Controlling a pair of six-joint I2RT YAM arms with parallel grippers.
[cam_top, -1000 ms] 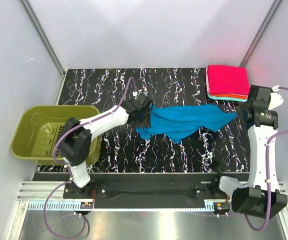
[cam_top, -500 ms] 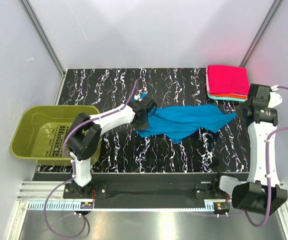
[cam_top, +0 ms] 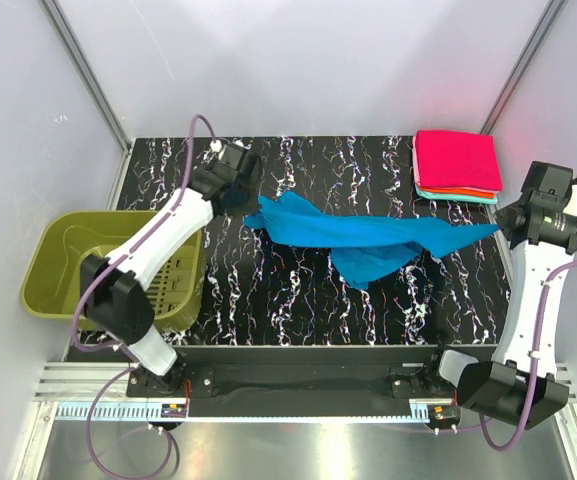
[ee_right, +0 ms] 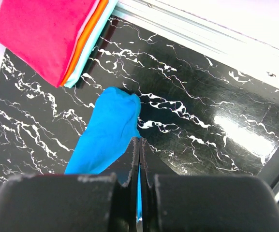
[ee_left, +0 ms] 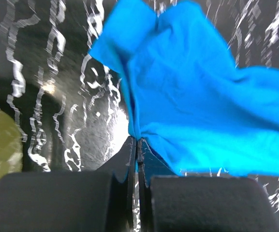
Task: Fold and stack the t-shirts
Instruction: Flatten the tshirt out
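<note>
Olive-green plastic basket [cam_top: 58, 262] is seen at the far left, set against the left edge of the bench [cam_top: 268, 300]. The bench top is black with white marble-like veining.

Just right of the basket and further back, the left fingers [ee_left: 125, 166] are clenched flat together on a bunched edge of the blue t-shirt [cam_top: 363, 235]. In the left wrist view a sliver of blue cloth is pinched in the seam between them.

The t-shirt is held stretched across the middle of the bench. Its long axis runs left to right, with the left end a little further back than the right. The left end is the broader one and fans out from the grip in loose folds. Right of centre, a flap sags toward the near edge; whether it touches the bench cannot be told. The right end narrows to a twisted strip pointing at the right edge.

That strip is gripped by the right fingers [ee_right: 129, 162], which are closed tight on it.

Behind them, in the back right corner, a stack of folded t-shirts [cam_top: 455, 165] lies flat on the bench. It is pink on top, orange beneath and pale teal at the bottom, and it sits near the blue t-shirt but apart from it.

The bench is enclosed by plain pale walls [cam_top: 298, 70] at the back and sides. A metal rail [cam_top: 308, 375] runs along the near edge.
</note>
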